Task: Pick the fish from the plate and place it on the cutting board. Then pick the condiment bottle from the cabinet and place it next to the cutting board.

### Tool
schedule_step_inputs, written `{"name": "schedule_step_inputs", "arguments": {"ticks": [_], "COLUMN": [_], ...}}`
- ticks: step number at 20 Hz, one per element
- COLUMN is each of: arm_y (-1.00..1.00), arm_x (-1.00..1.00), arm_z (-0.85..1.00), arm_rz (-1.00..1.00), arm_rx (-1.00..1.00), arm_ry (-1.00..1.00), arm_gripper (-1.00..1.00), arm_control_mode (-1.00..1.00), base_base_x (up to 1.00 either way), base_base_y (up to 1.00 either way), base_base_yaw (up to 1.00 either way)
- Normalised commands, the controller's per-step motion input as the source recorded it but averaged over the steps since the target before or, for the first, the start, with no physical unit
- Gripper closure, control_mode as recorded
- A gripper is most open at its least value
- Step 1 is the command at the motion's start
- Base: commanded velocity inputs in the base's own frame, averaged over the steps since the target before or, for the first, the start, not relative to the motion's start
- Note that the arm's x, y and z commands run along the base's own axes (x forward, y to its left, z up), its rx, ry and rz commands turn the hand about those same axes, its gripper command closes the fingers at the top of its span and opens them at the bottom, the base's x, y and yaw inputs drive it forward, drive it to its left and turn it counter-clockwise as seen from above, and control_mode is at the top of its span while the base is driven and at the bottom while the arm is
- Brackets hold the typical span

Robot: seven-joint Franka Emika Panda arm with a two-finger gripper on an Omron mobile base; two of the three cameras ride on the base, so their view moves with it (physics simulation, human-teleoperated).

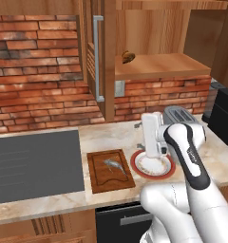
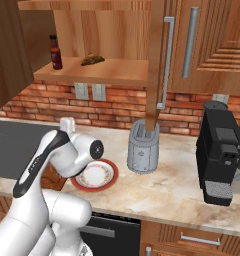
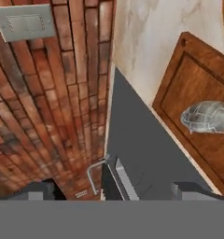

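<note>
On the cabinet shelf [image 2: 92, 72], far left, stands the bottle [image 2: 55, 52], likely light, rigid and slick, best gripped around its body, while the end effector [image 3: 118, 191] hangs wide and empty.

Silver-grey fish [image 1: 114, 165] on the dark brown wooden cutting board [image 1: 110, 171]. Beside the board, the plate [image 1: 153, 166] — white centre with faint speckles, broad red-orange rim. On the board's other side, a flat grey stovetop [image 1: 35, 163]. Counter [image 1: 111, 135]: pale beige marble, veined. Behind the board, red-brown brick wall [image 1: 35, 71]. Light-brown cabinet [image 2: 107, 45] holds a dark red-brown condiment bottle [image 2: 55, 53] — black cap.
</note>
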Motion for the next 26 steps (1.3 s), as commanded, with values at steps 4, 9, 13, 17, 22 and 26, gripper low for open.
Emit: {"name": "schedule_step_inputs", "arguments": {"ticks": [4,9,13,17,22,26], "arm_y": [0.00,0.00,0.00,0.00,0.00,0.00], "arm_x": [0.28,0.30,0.27,0.21,0.13,0.10], "arm_z": [0.00,0.00,0.00,0.00,0.00,0.00], "arm_rz": [-0.07,-0.07,-0.08,-0.07,-0.05,-0.04], "arm_rx": [0.25,0.25,0.24,0.22,0.18,0.16], "arm_ry": [0.17,0.21,0.25,0.23,0.15,0.14], "arm_gripper": [-1.00,-1.00,-1.00,-1.00,-1.00,-1.00], "arm_control_mode": [-1.00,-1.00,-1.00,-1.00,-1.00,-1.00], "base_base_x": [0.00,0.00,0.00,0.00,0.00,0.00], "base_base_y": [0.00,0.00,0.00,0.00,0.00,0.00], "base_base_yaw": [0.00,0.00,0.00,0.00,0.00,0.00]}}
